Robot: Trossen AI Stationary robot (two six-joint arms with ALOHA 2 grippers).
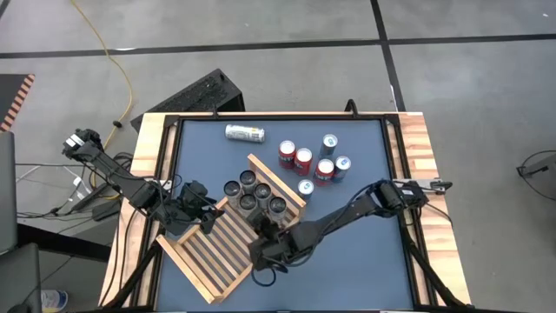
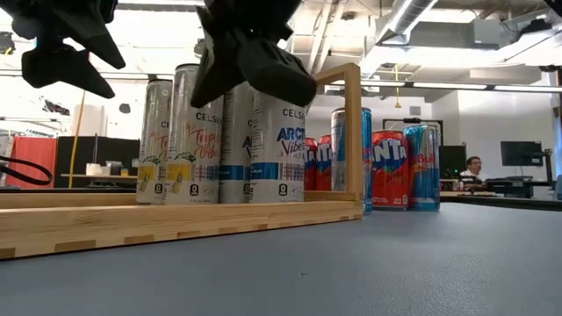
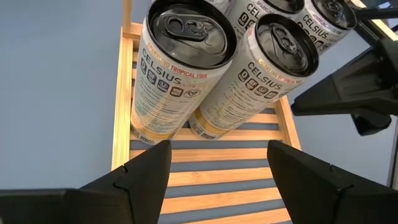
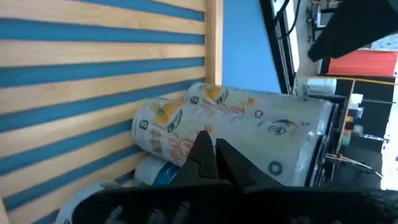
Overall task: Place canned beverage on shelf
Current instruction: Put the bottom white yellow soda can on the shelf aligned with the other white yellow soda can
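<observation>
The shelf (image 1: pixel 211 258), a light wooden slatted rack with a raised frame, lies flat and askew on the blue table top. Several tall Celsius cans (image 1: pixel 254 195) stand upright on its far end, seen from the side in the low view (image 2: pixel 219 132). My left gripper (image 3: pixel 217 155) is open and empty above the bare slats (image 3: pixel 211 177), just short of the cans (image 3: pixel 180 68). My right gripper (image 1: pixel 265 254) hangs over the shelf's near right edge. Its fingers (image 4: pixel 214 152) are shut and empty, in front of the cans (image 4: pixel 249 124).
A silver can (image 1: pixel 245 133) lies on its side at the table's far edge. Several red and blue cans (image 1: pixel 313 161) stand upright right of the shelf, one (image 1: pixel 306 187) close to its frame. A raised rim (image 1: pixel 395 174) edges the table. A person (image 2: pixel 474 167) sits in the room behind.
</observation>
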